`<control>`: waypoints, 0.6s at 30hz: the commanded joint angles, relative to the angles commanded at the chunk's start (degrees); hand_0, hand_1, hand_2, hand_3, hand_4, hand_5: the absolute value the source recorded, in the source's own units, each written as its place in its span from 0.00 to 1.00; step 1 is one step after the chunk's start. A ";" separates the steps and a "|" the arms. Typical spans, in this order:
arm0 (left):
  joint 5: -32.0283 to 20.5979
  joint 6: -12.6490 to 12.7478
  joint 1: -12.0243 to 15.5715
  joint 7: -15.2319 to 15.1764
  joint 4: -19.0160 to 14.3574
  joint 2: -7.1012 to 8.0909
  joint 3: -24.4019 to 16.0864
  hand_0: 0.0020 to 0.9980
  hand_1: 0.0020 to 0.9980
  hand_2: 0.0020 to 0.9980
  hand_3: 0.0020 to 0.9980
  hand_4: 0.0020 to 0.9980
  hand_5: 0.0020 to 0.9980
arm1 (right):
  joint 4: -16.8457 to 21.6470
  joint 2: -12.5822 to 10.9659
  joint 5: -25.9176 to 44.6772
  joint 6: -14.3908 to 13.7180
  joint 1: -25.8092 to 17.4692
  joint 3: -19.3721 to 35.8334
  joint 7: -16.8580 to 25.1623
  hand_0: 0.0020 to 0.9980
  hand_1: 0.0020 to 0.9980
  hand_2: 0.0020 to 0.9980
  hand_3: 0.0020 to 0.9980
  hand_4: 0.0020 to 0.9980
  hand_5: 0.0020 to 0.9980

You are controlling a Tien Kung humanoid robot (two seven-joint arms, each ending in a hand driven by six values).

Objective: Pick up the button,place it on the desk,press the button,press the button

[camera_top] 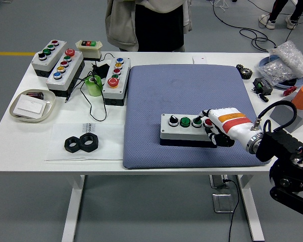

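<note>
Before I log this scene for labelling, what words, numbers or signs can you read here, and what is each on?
None can be read.
White sheet under the black nuts: small dark print near its top edge, too blurred to read.
White card in the tray: no print discernible.
Button box on the blue mat: no legible labels.
Right hand: orange band, no lettering.

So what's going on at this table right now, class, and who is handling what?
The robot's right hand reaches in from the right onto the right end of a grey button box lying on the blue mat, a fingertip on the green button next to the red one. Three more button boxes sit untouched at the table's far left. A person stands at the far side, handling nothing. The left hand is out of view.
</note>
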 joint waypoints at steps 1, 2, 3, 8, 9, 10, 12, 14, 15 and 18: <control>-0.04 0.00 0.00 -0.01 0.00 0.00 0.02 0.74 0.77 0.85 0.76 0.52 1.00 | -0.03 0.00 0.00 0.04 0.02 -0.08 -0.02 0.01 0.00 0.03 0.70 0.47 0.00; -0.05 0.00 -0.01 -0.01 0.00 0.00 0.03 0.74 0.77 0.85 0.76 0.52 1.00 | -0.04 0.00 0.00 0.06 0.03 -0.10 -0.03 0.01 0.00 0.03 0.70 0.47 0.00; -0.14 0.01 -0.03 -0.03 -0.01 0.01 0.09 0.74 0.77 0.85 0.76 0.53 1.00 | -0.24 0.07 0.04 0.25 0.24 -0.76 -0.12 0.01 0.00 0.04 0.70 0.47 0.00; -0.46 0.04 -0.03 -0.12 -0.02 -0.02 0.24 0.74 0.77 0.85 0.76 0.53 1.00 | -0.44 0.16 0.10 0.34 0.38 -1.47 -0.35 0.01 0.00 0.04 0.70 0.47 0.00; -0.57 0.05 -0.03 -0.15 -0.03 -0.01 0.32 0.74 0.77 0.85 0.76 0.53 1.00 | -0.36 0.14 0.12 0.31 0.40 -1.43 -0.37 0.01 0.00 0.04 0.70 0.47 0.00; -0.63 0.05 -0.05 -0.16 -0.04 0.00 0.37 0.74 0.77 0.85 0.76 0.53 1.00 | -0.28 0.14 0.09 0.27 0.41 -1.26 -0.39 0.01 0.00 0.04 0.70 0.47 0.00; -0.68 0.05 -0.08 -0.16 -0.05 -0.02 0.44 0.74 0.77 0.85 0.76 0.53 1.00 | 0.04 0.14 -0.11 0.02 0.22 -0.33 -0.55 0.01 0.00 0.04 0.70 0.47 0.00; -0.84 0.07 -0.08 -0.21 -0.05 -0.04 0.51 0.74 0.77 0.85 0.76 0.53 1.00 | 0.79 0.00 -0.35 -0.72 -0.32 1.70 -0.83 0.01 0.00 0.04 0.70 0.47 0.00; -0.91 0.08 -0.08 -0.23 -0.06 -0.04 0.54 0.74 0.77 0.85 0.76 0.53 1.00 | 1.05 -0.06 -0.41 -0.99 -0.50 2.76 -0.91 0.04 0.00 0.05 0.72 0.56 0.00; -1.04 0.08 -0.12 -0.27 -0.04 -0.03 0.64 0.74 0.77 0.85 0.76 0.53 1.00 | 2.79 -0.89 -0.29 -2.39 -1.16 6.94 -1.25 0.04 0.00 0.05 0.72 0.56 0.00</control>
